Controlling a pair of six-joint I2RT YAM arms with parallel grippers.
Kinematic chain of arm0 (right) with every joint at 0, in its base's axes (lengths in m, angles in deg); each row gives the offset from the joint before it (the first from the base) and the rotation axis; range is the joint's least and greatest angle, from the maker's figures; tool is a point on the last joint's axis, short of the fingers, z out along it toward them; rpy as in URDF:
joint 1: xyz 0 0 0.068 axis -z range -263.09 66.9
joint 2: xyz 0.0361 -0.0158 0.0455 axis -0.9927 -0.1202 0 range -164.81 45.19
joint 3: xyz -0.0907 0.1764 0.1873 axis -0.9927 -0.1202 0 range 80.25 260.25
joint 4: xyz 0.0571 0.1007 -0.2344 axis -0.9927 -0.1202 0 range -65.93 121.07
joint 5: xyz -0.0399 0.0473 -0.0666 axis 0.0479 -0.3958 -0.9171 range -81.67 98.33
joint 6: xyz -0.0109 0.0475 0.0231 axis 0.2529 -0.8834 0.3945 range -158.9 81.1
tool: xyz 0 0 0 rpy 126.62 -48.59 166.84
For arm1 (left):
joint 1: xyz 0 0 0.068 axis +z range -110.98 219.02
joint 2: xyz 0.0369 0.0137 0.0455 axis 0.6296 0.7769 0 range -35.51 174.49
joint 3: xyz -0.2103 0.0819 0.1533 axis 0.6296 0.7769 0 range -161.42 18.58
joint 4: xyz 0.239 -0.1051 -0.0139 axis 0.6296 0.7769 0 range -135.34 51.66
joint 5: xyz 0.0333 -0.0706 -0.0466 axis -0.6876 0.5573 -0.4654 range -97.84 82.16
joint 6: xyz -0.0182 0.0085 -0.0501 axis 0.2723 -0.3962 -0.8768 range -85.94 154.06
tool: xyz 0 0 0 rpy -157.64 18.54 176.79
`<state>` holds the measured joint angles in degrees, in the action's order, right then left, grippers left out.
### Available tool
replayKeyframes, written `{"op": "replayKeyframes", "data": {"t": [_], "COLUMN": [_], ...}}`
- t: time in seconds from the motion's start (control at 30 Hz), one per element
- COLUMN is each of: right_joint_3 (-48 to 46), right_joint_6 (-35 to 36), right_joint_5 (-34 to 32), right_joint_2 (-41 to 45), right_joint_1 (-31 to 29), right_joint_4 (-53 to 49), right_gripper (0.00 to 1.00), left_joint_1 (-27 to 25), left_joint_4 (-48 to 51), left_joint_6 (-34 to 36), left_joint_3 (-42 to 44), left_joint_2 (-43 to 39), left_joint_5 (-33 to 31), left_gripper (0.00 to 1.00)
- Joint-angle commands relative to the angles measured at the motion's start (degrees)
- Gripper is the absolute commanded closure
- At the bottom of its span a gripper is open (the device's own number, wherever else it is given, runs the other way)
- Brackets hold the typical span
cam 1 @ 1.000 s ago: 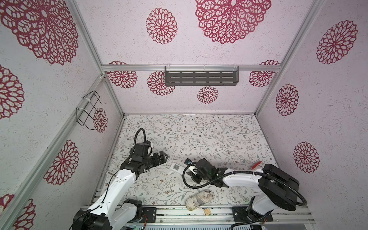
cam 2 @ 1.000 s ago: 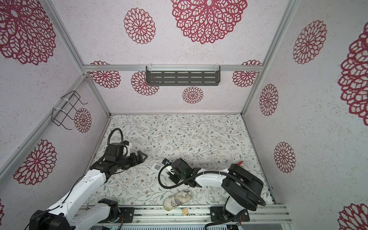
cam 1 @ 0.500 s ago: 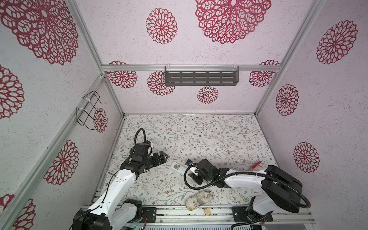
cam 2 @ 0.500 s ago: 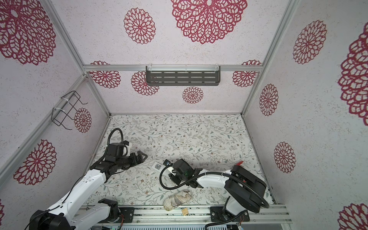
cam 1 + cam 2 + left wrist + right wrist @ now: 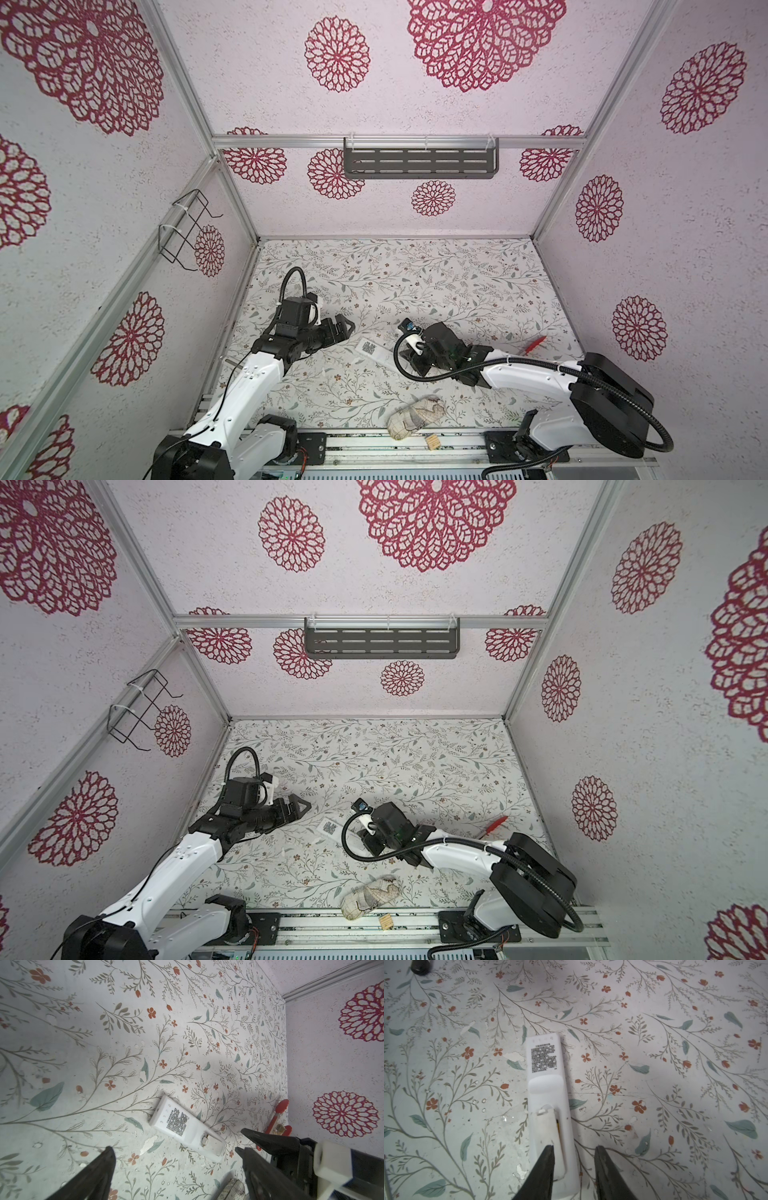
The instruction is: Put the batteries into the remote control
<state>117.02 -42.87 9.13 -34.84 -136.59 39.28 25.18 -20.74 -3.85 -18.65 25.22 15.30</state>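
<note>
The left claw [image 5: 338,328] hangs just short of the remote, jaws spread as wide as they go with nothing between them. My guess is that it stands ready to steady that end if the thing slides. Its arm reaches out from the front left corner, forearm sloping upward, wrist tipped about halfway down, claw aimed at the sticker end.

The remote control [image 5: 369,348] lies flat on the counter [image 5: 415,282], slantwise, back up with the QR sticker showing. That makes sense, since the battery bay is on that side. In the right wrist view the cover [image 5: 545,1132] sits a little askew over the bay, and a thin orange line shows in the slit beside it. I take that line for one of the batteries [image 5: 558,1126], already in. I see none loose on the counter.

The right claw [image 5: 573,1147] is over the bay end, jaws partly apart and gripping nothing. One fingertip is over the cover, and the other is off past the remote's edge. To me it looks set for pushing the cover home, not for lifting. Its arm comes across the front from the right, forearm low, wrist tipped down.

A red tool [image 5: 536,343] lies well apart, near the right wall.
</note>
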Motion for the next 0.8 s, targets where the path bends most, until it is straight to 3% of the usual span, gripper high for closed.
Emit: {"op": "replayKeyframes", "data": {"t": [0.0,0.17,0.5,0.77], "right_joint_3": [-0.38,-2.36,-2.94,-3.88], "right_joint_6": [-4.05,-5.97,-8.16,-10.67], "right_joint_5": [1.54,4.70,8.47,3.58], "right_joint_2": [2.91,2.27,-1.30,-0.50], "right_joint_1": [0.69,0.71,0.41,0.55], "right_joint_4": [-0.79,0.79,4.69,4.80], "right_gripper": [0.73,0.84,0.87,0.87], "left_joint_1": [-3.23,-7.19,-13.68,-17.28], "left_joint_4": [-3.70,-7.76,-20.52,-28.59], "left_joint_6": [-0.05,-1.73,-6.33,-9.52], "left_joint_3": [0.23,1.65,4.63,4.80], "left_joint_2": [1.20,2.24,8.74,14.59], "left_joint_5": [2.97,3.72,5.82,7.58], "left_gripper": [0.02,0.01,0.13,0.40]}}
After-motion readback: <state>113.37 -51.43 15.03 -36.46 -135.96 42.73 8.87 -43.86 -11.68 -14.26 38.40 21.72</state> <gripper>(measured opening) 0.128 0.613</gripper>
